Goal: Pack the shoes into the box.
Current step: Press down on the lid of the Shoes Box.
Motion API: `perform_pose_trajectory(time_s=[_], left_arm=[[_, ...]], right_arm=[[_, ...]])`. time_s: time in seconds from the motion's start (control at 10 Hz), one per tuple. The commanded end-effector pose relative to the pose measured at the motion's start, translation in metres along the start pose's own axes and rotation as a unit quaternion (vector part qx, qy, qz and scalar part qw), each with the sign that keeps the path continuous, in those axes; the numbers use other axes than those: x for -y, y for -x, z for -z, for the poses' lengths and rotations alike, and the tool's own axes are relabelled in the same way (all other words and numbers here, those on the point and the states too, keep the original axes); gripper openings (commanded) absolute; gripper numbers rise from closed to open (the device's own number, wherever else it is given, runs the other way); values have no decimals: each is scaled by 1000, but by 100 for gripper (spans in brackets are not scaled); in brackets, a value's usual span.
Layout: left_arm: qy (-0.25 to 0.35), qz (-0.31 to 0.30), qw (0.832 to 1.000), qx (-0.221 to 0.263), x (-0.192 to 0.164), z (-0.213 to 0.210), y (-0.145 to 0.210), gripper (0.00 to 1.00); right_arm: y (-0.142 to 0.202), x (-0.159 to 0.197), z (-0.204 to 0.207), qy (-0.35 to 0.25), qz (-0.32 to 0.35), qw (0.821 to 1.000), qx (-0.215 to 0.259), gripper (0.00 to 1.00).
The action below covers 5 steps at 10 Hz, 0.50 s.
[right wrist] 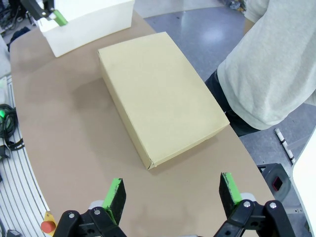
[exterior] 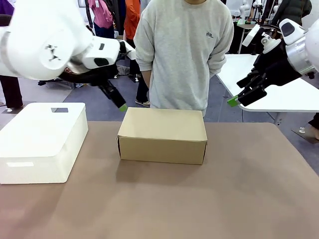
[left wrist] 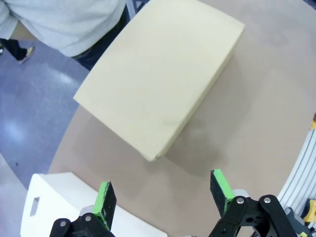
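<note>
I see the brown table [exterior: 239, 199] with the white box [exterior: 42, 142] at its left end and the box [exterior: 163, 134] mid-table, lid closed, standing in front of the person [exterior: 184, 55]. My left gripper [left wrist: 163, 197] hangs above the box's left end, jaws spread and empty. My right gripper [right wrist: 173, 195] hovers off to the right, also wide and empty. The shoes are presumably inside; I can't tell.
</note>
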<state>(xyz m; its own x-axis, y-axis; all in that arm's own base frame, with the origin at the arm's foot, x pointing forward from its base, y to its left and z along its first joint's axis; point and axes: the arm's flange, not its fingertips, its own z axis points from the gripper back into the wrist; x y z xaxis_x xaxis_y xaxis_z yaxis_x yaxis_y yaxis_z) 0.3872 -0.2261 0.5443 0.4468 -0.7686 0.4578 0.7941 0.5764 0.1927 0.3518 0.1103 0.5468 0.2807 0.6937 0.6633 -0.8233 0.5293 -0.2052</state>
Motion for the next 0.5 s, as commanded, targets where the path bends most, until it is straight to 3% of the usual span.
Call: perform_pose_trajectory(time_s=[0.0, 0.4], left_arm=[[4, 3, 1000, 5, 1, -18, 30, 100], [-9, -27, 999, 44, 2, -35, 64, 100]], right_arm=[[1, -3, 0, 1, 8, 1000, -7, 100], [1, -3, 0, 1, 8, 1000, -7, 100]])
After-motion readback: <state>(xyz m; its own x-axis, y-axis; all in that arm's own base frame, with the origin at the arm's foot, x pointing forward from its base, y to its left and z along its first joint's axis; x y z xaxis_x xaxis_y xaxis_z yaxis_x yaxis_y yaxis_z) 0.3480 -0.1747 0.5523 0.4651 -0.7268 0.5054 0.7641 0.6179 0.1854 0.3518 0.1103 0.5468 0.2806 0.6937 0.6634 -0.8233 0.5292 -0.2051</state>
